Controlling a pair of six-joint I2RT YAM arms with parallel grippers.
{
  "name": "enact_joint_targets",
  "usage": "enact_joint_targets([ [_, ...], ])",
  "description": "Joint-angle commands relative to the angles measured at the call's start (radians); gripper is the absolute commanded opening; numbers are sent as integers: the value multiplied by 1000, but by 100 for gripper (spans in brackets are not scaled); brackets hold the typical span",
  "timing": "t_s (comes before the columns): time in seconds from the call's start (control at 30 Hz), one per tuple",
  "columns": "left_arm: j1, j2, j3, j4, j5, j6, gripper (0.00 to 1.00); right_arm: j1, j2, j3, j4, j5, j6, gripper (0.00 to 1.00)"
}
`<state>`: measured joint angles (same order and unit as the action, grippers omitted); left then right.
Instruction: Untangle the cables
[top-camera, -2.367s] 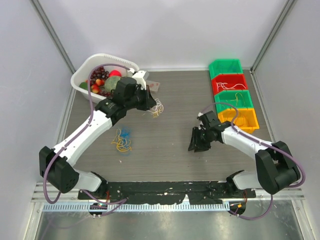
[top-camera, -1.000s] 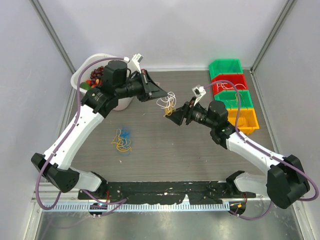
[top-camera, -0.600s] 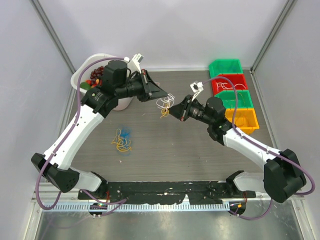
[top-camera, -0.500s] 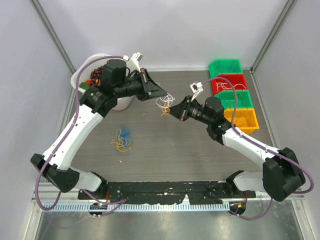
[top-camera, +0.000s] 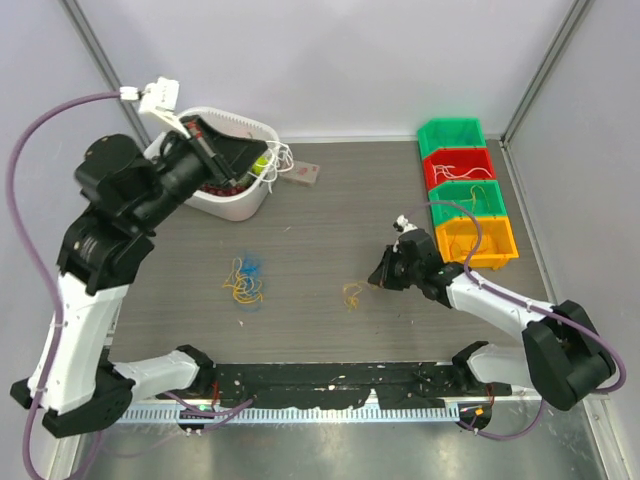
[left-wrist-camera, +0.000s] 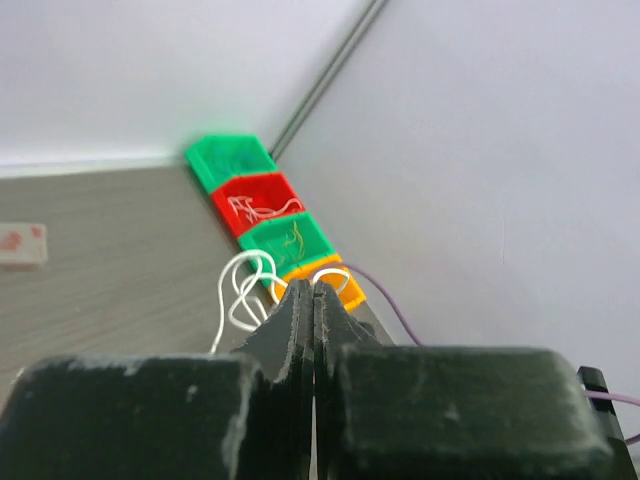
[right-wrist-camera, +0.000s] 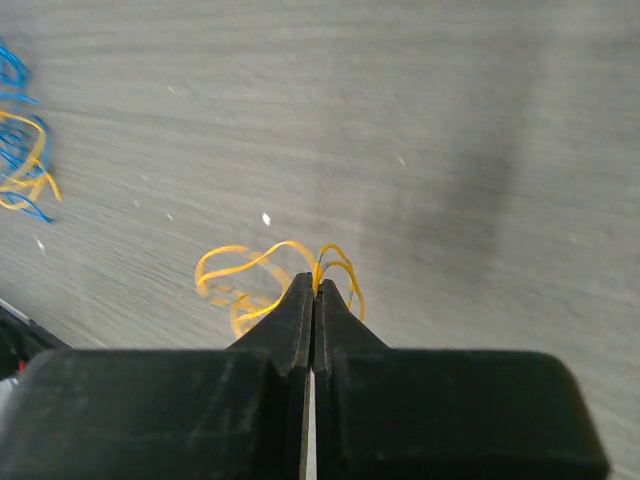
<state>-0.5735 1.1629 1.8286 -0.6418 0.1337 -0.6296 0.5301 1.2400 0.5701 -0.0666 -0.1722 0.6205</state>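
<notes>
Now the left gripper (left-wrist-camera: 305, 297), jaws clamped together on the white cable (left-wrist-camera: 221, 295), is holding it high at the far left by the basket (top-camera: 250, 125), while the right gripper (right-wrist-camera: 313, 283), pinching the yellow cable (top-camera: 351, 293), is resting it on the table (top-camera: 330, 230) well to the right, loops trailing left of its tips.

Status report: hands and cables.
Left hand shut on thin curly white cable, raised by white plastic basket. Right hand shut on thin curly yellow cable, low over grey tabletop. Blue-and-yellow tangle lies apart.
</notes>
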Motion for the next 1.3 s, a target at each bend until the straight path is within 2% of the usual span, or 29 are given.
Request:
enact_joint_targets([
  [0.0, 0, 1, -9, 27, -77, 10, 0, 5, -91, -9, -76, 20, -45, 1],
  [0.07, 0, -3, -58, 42, -62, -36, 0, 5, -91, 37, -161, 45, -79, 2],
  [0.13, 1, -6, -121, 71, -56, -76, 0, 5, -97, 95, -258, 95, -116, 14],
  [0.23, 0, 12, -167, 76, -48, -119, 0, 5, -94, 172, -367, 140, -159, 44],
  [0.3, -2, 37, -176, 61, -25, -134, 0, 5, -96, 227, -468, 160, -186, 56],
  [0.37, -2, 60, -183, 47, 3, -151, 0, 5, -118, 267, -530, 163, -223, 61],
  [0.5, -2, 78, -245, 89, 64, -215, 0, 5, -166, 374, -587, 70, -303, 63],
  [0.6, 0, 102, -299, 128, 141, -258, 0, 5, -195, 483, -556, -48, -326, 63],
  [0.7, 0, 135, -318, 136, 222, -271, 0, 5, -220, 557, -443, -107, -300, 64],
  [0.87, 0, 156, -342, 137, 305, -266, 0, 5, -131, 681, -303, -254, -225, 61],
  [1.17, 0, 155, -344, 137, 334, -251, 0, 11, -50, 714, -199, -400, -157, 49],
  [1.27, 0, 155, -341, 143, 342, -252, 0, 18, -43, 697, -170, -405, -139, 46],
])
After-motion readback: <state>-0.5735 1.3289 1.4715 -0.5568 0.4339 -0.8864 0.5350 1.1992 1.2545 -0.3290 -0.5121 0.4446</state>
